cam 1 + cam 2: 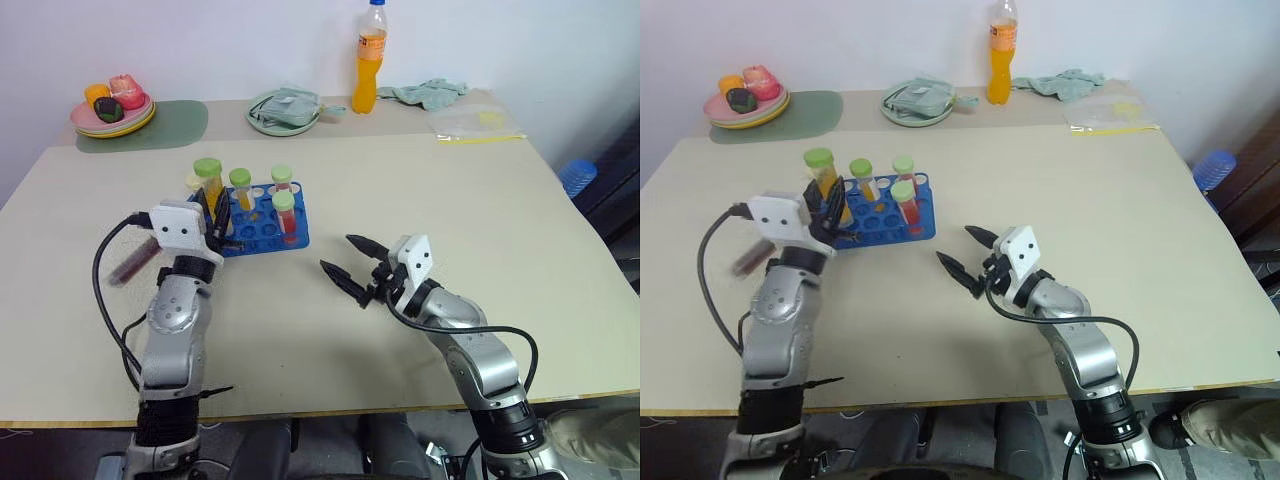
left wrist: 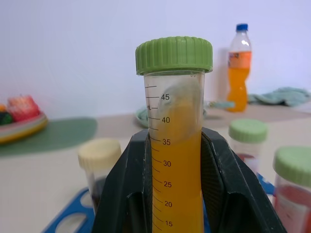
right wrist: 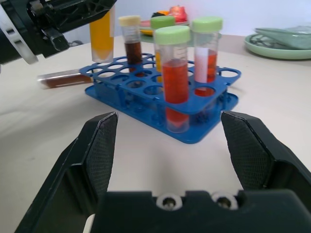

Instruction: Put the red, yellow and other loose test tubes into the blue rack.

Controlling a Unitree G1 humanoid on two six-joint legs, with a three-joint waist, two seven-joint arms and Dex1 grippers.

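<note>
Left gripper (image 2: pixel 177 194) is clamped on the yellow-orange tube (image 2: pixel 176 145), held upright with its green cap on top, just above the blue rack (image 1: pixel 262 228) at the rack's left end — forearm raised, wrist pointing forward toward the rack. Right gripper (image 1: pixel 352 264) hovers above the table (image 1: pixel 420 180) to the right of the rack, fingers spread wide and holding nothing, aimed back at the rack. In the rack: a cream-capped dark maroon tube (image 3: pixel 131 39), a green-capped red tube (image 3: pixel 174 77), another green-capped tube partly red (image 3: pixel 206 53), and one more green cap behind. One dark maroon tube (image 3: pixel 63 79) lies flat on the table just off the rack's left edge, beside the left arm. Front rack holes are open — bare tabletop between the rack and the right gripper.
</note>
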